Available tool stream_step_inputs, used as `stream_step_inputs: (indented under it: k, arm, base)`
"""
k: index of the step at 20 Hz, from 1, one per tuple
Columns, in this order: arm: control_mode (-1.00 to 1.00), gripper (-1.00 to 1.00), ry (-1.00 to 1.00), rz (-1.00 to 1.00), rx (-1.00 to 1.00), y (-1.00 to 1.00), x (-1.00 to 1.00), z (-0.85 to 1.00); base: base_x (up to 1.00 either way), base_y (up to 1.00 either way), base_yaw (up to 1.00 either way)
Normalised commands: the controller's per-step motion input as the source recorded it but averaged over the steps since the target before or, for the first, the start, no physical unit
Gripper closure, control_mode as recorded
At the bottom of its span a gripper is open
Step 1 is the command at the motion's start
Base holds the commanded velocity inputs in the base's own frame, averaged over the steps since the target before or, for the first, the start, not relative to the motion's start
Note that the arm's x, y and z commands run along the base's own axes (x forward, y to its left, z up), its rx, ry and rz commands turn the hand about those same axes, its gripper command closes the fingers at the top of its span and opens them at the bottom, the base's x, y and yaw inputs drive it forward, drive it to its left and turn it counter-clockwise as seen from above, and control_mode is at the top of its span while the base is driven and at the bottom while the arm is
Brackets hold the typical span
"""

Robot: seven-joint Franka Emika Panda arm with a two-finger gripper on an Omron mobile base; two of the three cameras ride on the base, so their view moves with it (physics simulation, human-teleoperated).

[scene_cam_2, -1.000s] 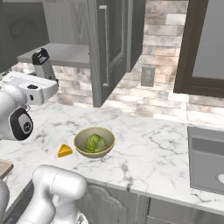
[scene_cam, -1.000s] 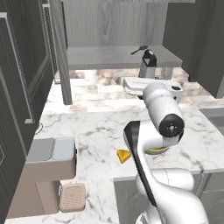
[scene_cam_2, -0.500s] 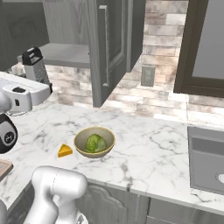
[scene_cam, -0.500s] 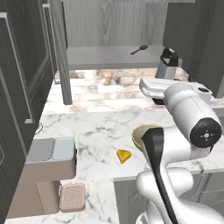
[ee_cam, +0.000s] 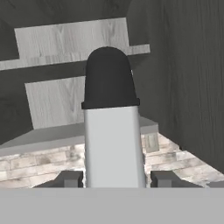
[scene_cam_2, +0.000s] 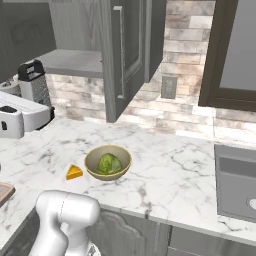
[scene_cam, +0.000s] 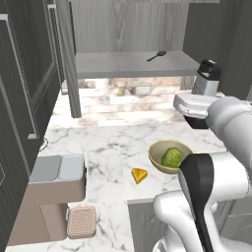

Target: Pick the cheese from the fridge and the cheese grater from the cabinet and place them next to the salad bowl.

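My claw (ee_cam: 115, 179) is squeezing the cheese grater (ee_cam: 113, 131), holding it up in the air, near the cabinet shelf.

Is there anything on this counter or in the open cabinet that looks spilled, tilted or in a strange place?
Nothing looks spilled or broken. The small yellow-orange cheese wedge lies on the marble counter beside the tan salad bowl with lettuce. Only the silver box grater with black handle is off any surface, upright in the gripper near the cabinet shelf.
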Motion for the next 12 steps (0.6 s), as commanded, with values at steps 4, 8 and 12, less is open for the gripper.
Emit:
stream_step_inputs:
  k: [4, 8, 12]
  arm:
    - [-1.00, 1.00, 0.00, 0.04, 0.00, -0.46, -0.04, -0.51]
    - [-1.00, 1.00, 0.00, 0.07, 0.00, -0.55, -0.02, -0.47]
    - [-1.00, 1.00, 0.00, 0.12, 0.00, -0.47, -0.19, -0.32]
  base:
    - [0.00, 0.00, 0.00]
    - [0.00, 0.00, 0.00]
    - [0.00, 0.00, 0.00]
